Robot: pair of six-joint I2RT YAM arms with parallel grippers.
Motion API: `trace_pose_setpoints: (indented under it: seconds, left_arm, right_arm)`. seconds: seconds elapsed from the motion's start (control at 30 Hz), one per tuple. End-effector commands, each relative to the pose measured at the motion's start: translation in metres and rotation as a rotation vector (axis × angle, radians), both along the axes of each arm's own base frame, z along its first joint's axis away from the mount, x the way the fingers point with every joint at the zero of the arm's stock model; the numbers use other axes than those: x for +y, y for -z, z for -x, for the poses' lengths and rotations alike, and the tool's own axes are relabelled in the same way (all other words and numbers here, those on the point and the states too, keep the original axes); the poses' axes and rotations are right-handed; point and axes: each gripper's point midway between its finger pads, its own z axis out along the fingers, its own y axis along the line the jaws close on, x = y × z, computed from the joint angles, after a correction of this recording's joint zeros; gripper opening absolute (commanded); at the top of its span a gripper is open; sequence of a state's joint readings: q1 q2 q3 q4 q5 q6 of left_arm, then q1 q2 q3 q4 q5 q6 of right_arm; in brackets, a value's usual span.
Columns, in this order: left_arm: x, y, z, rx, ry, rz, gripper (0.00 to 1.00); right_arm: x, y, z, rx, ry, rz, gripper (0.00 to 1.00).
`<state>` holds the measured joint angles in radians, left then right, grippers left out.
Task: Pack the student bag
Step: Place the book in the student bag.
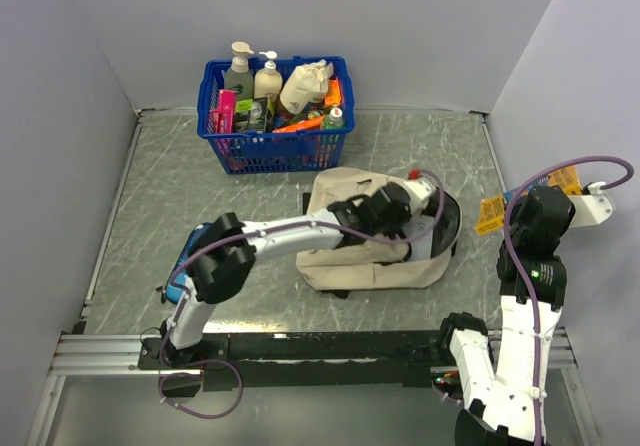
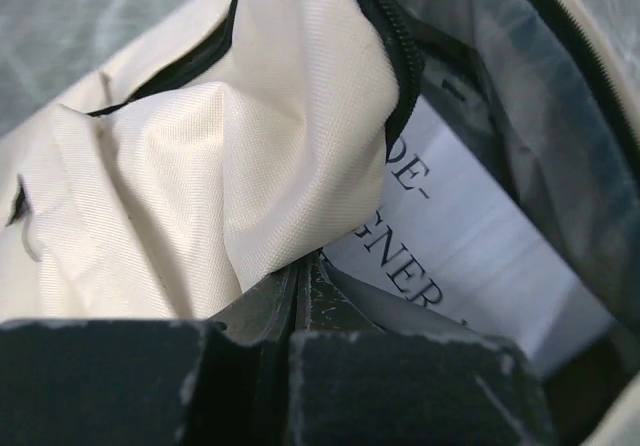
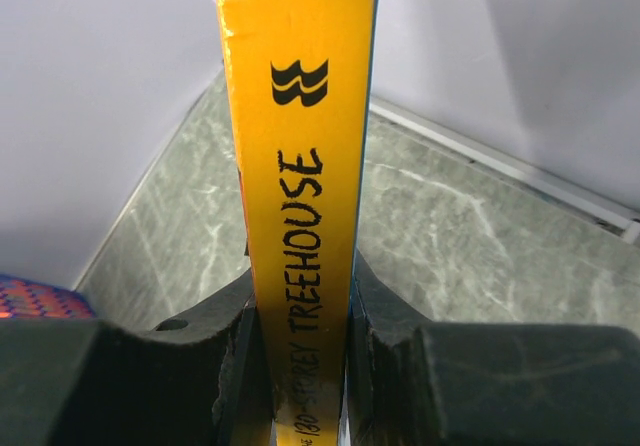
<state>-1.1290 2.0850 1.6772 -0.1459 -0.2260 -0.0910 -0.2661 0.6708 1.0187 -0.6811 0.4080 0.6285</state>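
Your left gripper point(image 2: 295, 311) is pressed together at the open mouth of the student bag point(image 2: 200, 166), against its cream flap. A white printed sheet point(image 2: 470, 236) lies inside. Right of the bag and well apart from it, your right gripper point(image 3: 300, 316) pinches a yellow book point(image 3: 300, 166). The blue basket point(image 1: 270, 151) stands just behind the bag.

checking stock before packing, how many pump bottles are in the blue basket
2. One pump bottle at the basket's back left corner, the other just right of it. More may hide underneath.
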Motion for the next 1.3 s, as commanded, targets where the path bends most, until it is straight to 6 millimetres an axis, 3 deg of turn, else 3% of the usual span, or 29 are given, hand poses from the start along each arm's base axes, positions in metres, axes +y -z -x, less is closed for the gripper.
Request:
trace_pose_setpoints:
  seconds: [0.0, 0.13, 0.17, 0.2, 0.23, 0.4, 0.43, 0.5, 0.53, 0.73, 0.93, 0.97, 1.07, 1.17, 1.27]
  left_arm:
    - [0.034, -0.082, -0.028, 0.011, -0.095, 0.169, 0.01]
    - [0.047, -0.102, -0.028, 0.073, -0.06, 0.215, 0.01]
    - [0.049, -0.103, -0.027, 0.089, -0.05, 0.215, 0.01]
    - [0.05, -0.108, -0.024, 0.1, -0.018, 0.224, 0.01]
    - [0.051, -0.11, -0.022, 0.101, -0.01, 0.221, 0.01]
    - [0.052, -0.11, -0.01, 0.115, 0.057, 0.214, 0.01]
    - [0.051, -0.109, -0.007, 0.128, 0.068, 0.217, 0.01]
    - [0.046, -0.107, -0.001, 0.149, 0.105, 0.221, 0.01]
    - [0.044, -0.107, 0.002, 0.159, 0.12, 0.228, 0.01]
    - [0.033, -0.116, 0.018, 0.189, 0.213, 0.25, 0.01]
    - [0.03, -0.132, 0.024, 0.191, 0.254, 0.274, 0.01]
    - [0.029, -0.132, 0.024, 0.193, 0.256, 0.275, 0.01]
    - [0.027, -0.136, 0.026, 0.195, 0.266, 0.284, 0.01]
    - [0.027, -0.138, 0.026, 0.193, 0.266, 0.288, 0.01]
    - [0.027, -0.138, 0.024, 0.185, 0.264, 0.286, 0.01]
  right_arm:
    - [0.022, -0.042, -0.025, -0.186, -0.143, -0.01, 0.0]
    - [0.064, -0.04, -0.042, -0.248, -0.377, -0.057, 0.0]
    - [0.072, -0.031, -0.045, -0.247, -0.417, -0.075, 0.0]
    - [0.092, -0.035, -0.047, -0.278, -0.524, -0.091, 0.0]
    - [0.1, -0.036, -0.049, -0.301, -0.559, -0.116, 0.0]
    - [0.132, -0.008, -0.05, -0.277, -0.709, -0.237, 0.0]
    - [0.141, 0.008, -0.051, -0.265, -0.741, -0.289, 0.0]
    - [0.148, 0.021, -0.051, -0.27, -0.761, -0.334, 0.0]
    - [0.153, 0.039, -0.052, -0.24, -0.774, -0.36, 0.0]
    - [0.171, 0.083, -0.067, -0.14, -0.86, -0.418, 0.0]
    - [0.187, 0.117, -0.083, -0.066, -0.882, -0.369, 0.0]
    - [0.201, 0.126, -0.083, -0.032, -0.919, -0.372, 0.0]
    - [0.216, 0.143, -0.089, 0.012, -0.967, -0.387, 0.0]
    - [0.217, 0.163, -0.091, 0.101, -0.962, -0.394, 0.0]
    - [0.203, 0.195, -0.08, 0.264, -0.882, -0.386, 0.0]
